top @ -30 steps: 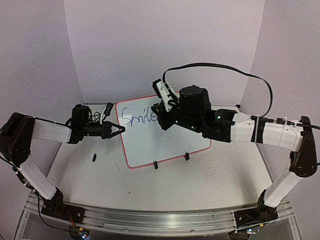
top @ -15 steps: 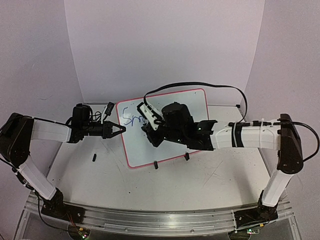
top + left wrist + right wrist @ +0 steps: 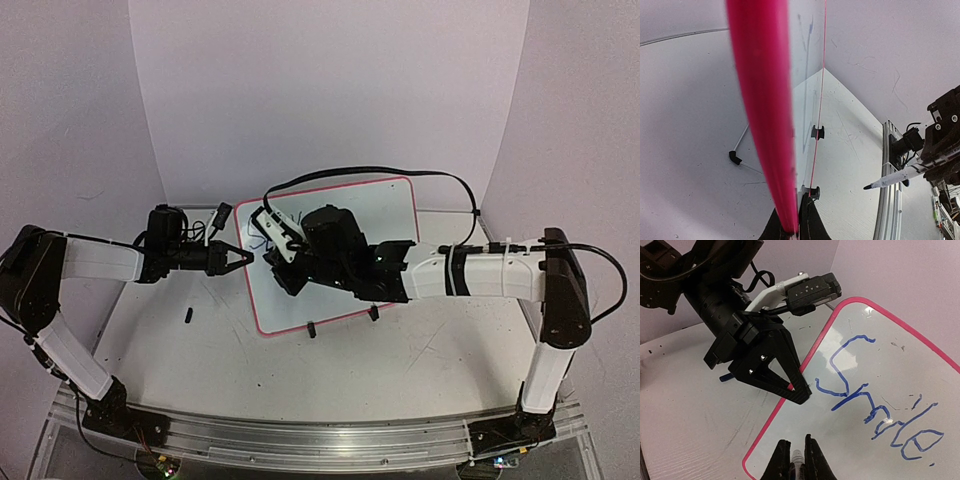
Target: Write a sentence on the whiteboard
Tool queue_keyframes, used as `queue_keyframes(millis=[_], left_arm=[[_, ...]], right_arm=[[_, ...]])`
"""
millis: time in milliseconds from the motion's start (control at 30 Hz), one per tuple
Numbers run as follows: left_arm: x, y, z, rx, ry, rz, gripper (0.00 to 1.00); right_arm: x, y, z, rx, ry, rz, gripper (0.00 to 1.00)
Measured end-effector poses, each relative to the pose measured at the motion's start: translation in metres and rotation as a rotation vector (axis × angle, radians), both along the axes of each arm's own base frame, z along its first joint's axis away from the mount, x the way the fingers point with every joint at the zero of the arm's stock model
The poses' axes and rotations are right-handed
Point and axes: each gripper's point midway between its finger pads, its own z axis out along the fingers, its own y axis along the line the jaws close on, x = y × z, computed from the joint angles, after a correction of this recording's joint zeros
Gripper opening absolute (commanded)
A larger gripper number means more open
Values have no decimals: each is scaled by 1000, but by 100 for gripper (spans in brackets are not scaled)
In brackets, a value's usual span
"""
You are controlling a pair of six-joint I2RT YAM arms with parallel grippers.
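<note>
The whiteboard (image 3: 380, 210) lies tilted at mid table, glossy white with a red-pink frame; blue writing (image 3: 875, 410) reads "Smile". My left gripper (image 3: 240, 258) is shut on the board's left frame edge; it also shows in the left wrist view (image 3: 791, 231) and the right wrist view (image 3: 801, 392). My right gripper (image 3: 280, 275) hovers over the board's left part, shut on a marker (image 3: 798, 458), below the start of the word. The marker (image 3: 890, 179) points its black tip mostly level, apart from the board. In the top view the arm hides most of the writing.
Two black clip feet (image 3: 312, 329) (image 3: 373, 313) sit at the board's near edge. A small black piece (image 3: 188, 316) lies on the table left of the board. The right arm's cable (image 3: 400, 172) loops over the board's far edge.
My right arm has swung left across the board with the marker, from the word's right end to its start. The left gripper and the board have not moved.
</note>
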Motion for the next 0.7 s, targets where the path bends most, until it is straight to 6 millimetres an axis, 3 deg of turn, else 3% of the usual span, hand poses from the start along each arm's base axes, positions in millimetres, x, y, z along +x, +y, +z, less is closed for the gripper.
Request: queue_keyframes(millis=[233, 567, 700], left_arm=[[0, 0, 0, 6, -1, -3, 0], [1, -2, 2, 18, 4, -10, 0], [0, -3, 1, 21, 1, -14, 0]], right_arm=[[6, -2, -3, 0, 4, -20, 0], [15, 8, -40, -62, 25, -35, 0], [24, 2, -43, -76, 11, -84, 0]])
